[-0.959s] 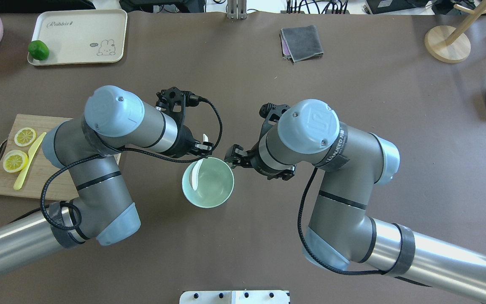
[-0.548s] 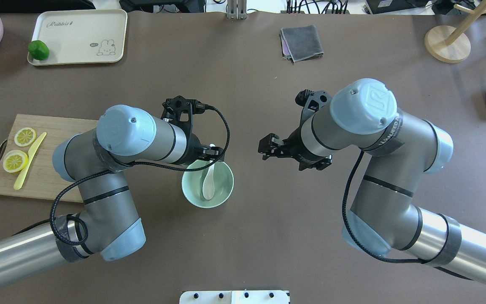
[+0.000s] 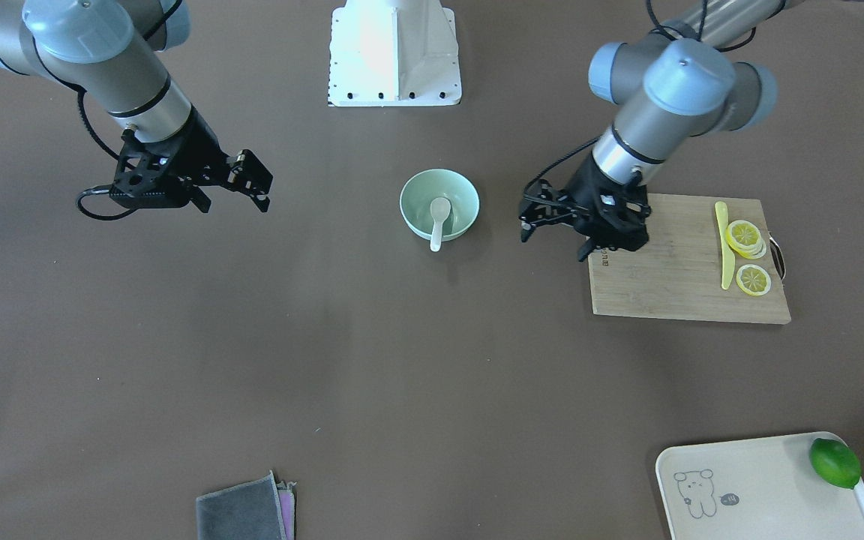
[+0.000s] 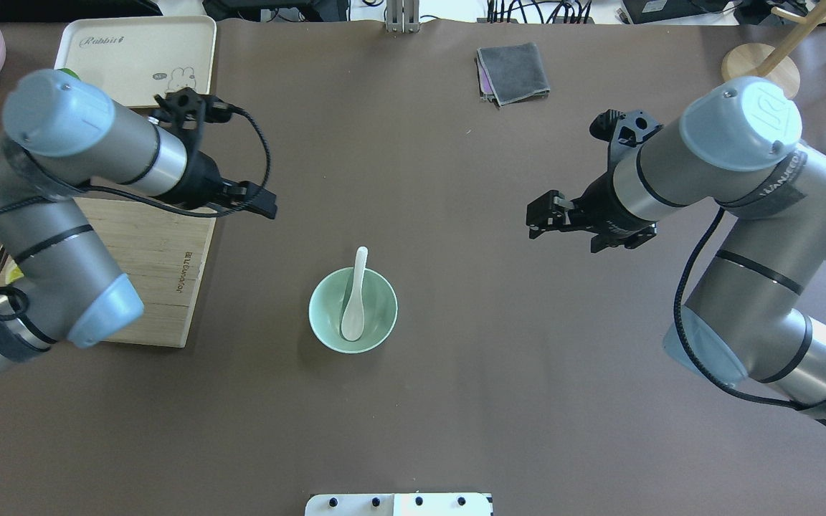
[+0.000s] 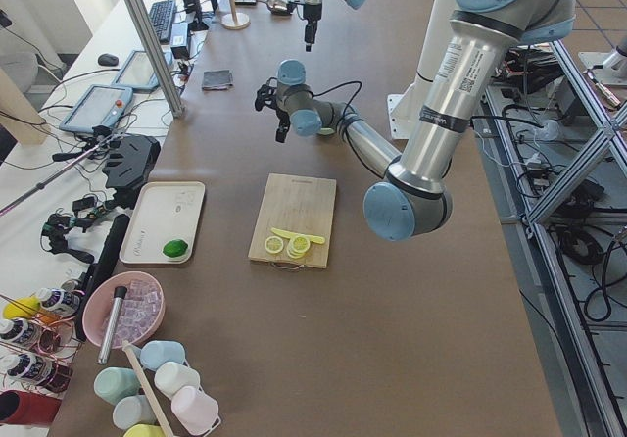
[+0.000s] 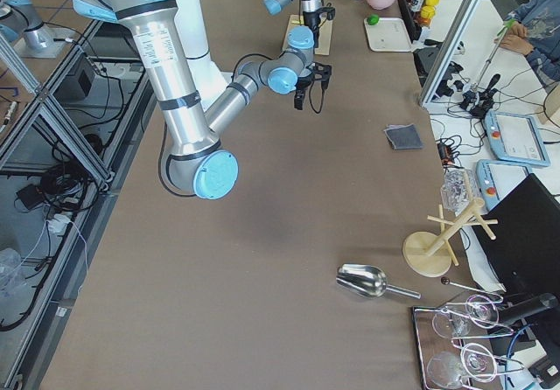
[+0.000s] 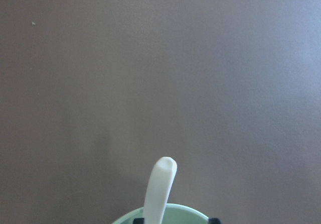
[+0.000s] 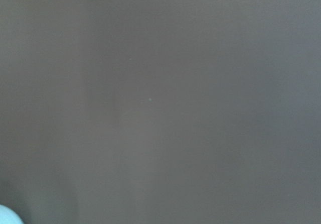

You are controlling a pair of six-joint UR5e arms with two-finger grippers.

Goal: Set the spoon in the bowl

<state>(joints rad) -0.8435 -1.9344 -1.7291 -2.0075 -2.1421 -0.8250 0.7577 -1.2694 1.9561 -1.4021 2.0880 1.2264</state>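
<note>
At the middle of the surface (image 4: 456,416), the white soup spoon (image 4: 353,308) lies in the mint-green bowl (image 4: 383,315), handle jutting over the rim. I'd guess it's light, stiff, slick and chippable, best pinched by that handle. The left hand (image 4: 268,209) and right hand (image 4: 533,218) hang spread, empty.

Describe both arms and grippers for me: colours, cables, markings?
The left arm and right arm are silver-grey tubes with pale blue joint caps and thin black rings. The right arm's cap bears a raised logo; a dark band below it carries lettering. A black cable loops off each wrist. The left gripper and right gripper are black, angular, two-fingered.
</note>
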